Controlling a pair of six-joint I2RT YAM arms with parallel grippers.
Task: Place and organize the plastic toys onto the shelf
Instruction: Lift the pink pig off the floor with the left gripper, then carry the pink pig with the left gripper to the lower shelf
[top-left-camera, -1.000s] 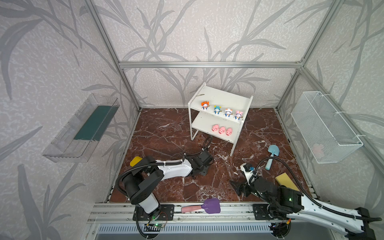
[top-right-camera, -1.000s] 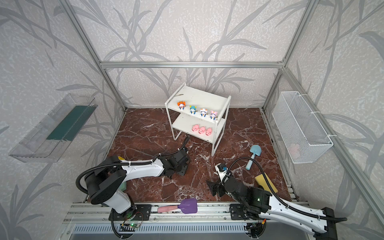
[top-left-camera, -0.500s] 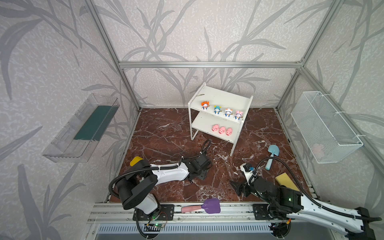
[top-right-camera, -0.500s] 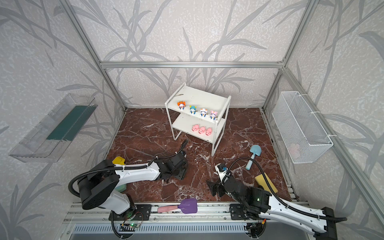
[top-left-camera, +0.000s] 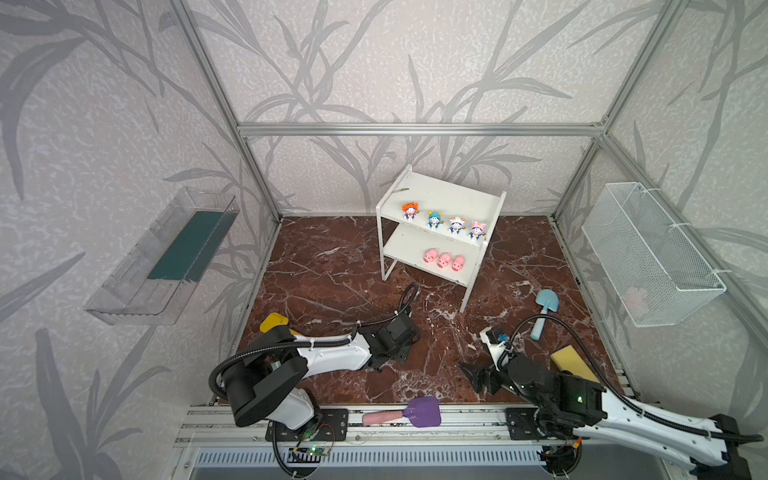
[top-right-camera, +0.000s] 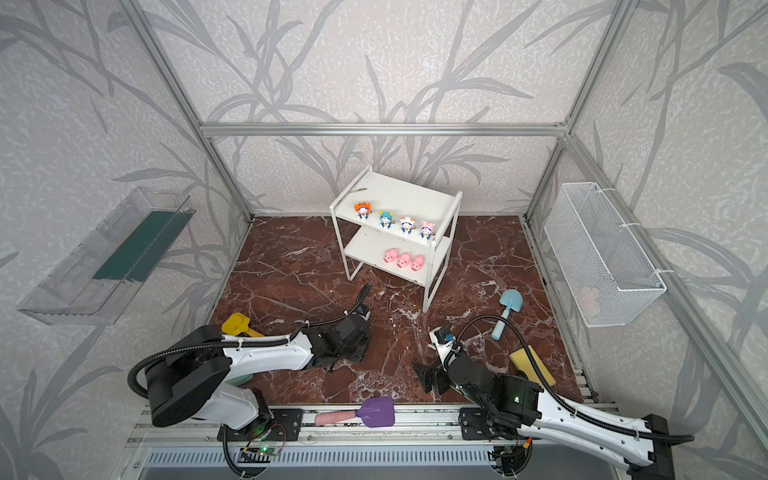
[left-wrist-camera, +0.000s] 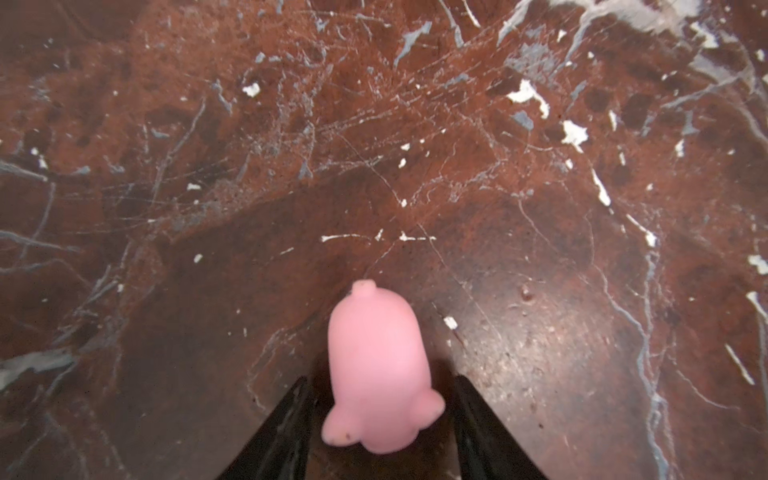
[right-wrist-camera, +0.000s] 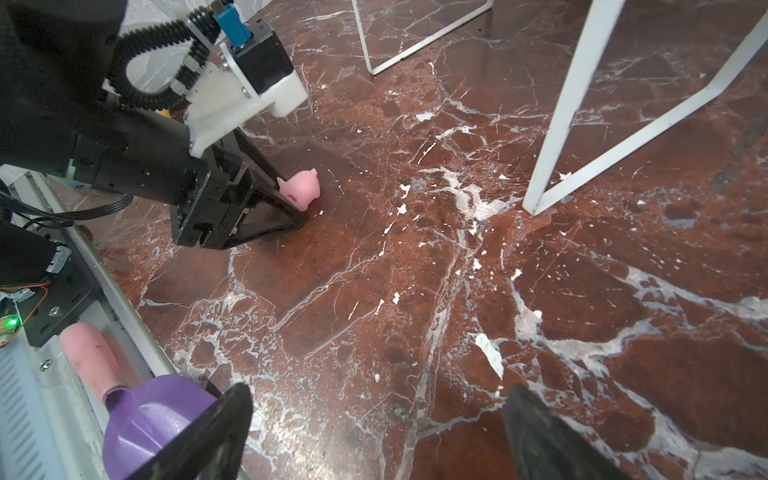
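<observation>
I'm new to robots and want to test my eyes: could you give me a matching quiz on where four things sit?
Things:
1 figurines
2 three pigs
3 lone pig
4 purple shovel

Places:
a front rail
b shelf, lower board
c floor, within the open left tool
d shelf, top board

Pairs: 1-d, 2-b, 3-c, 4-a.

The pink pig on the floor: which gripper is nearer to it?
Left. The left gripper has its jaws either side of the pig; the right gripper sits well apart.
</observation>
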